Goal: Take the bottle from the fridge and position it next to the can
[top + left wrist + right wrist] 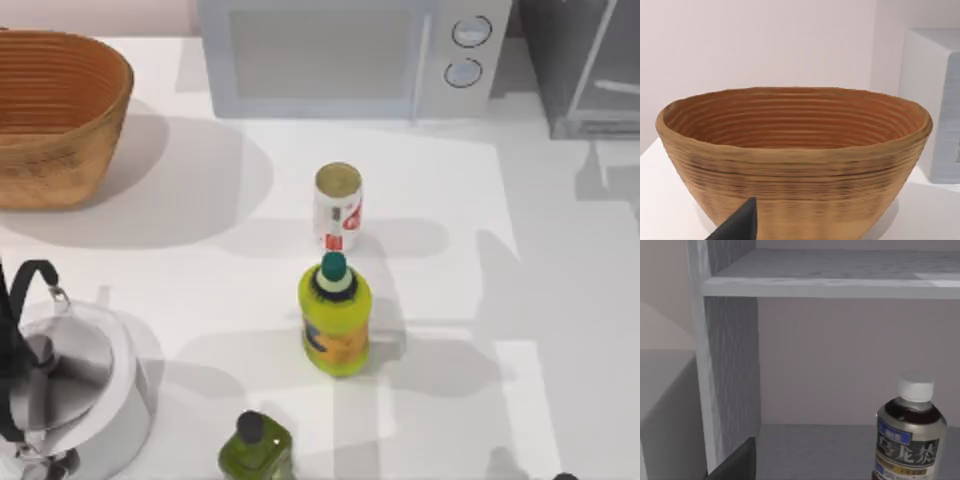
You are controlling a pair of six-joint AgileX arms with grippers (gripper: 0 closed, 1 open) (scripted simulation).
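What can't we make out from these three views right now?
- Tall reddish-brown bottle with white cap: base cut off by the right wrist view's edge, so its footing on the grey fridge shelf is unseen.
- Grey metal fridge: cropped at the top view's corner; interior only partly seen.
- Small olive-green bottle with black cap: lower part cut off by the top view's edge.
- Both grippers: a dark sliver at each wrist view's edge; finger state unreadable.

Bottle (910, 440): reddish-brown, white cap, grey-silver label round its upper part, standing upright on the fridge (730, 365) floor under a grey shelf, apart from the side wall. Fridge: grey metal cabinet with pale frame, at the table's far right corner in the top view, partly in view. Can (337, 207): small, white with red markings, gold-tan top, upright mid-table, just behind a yellow-green bottle.
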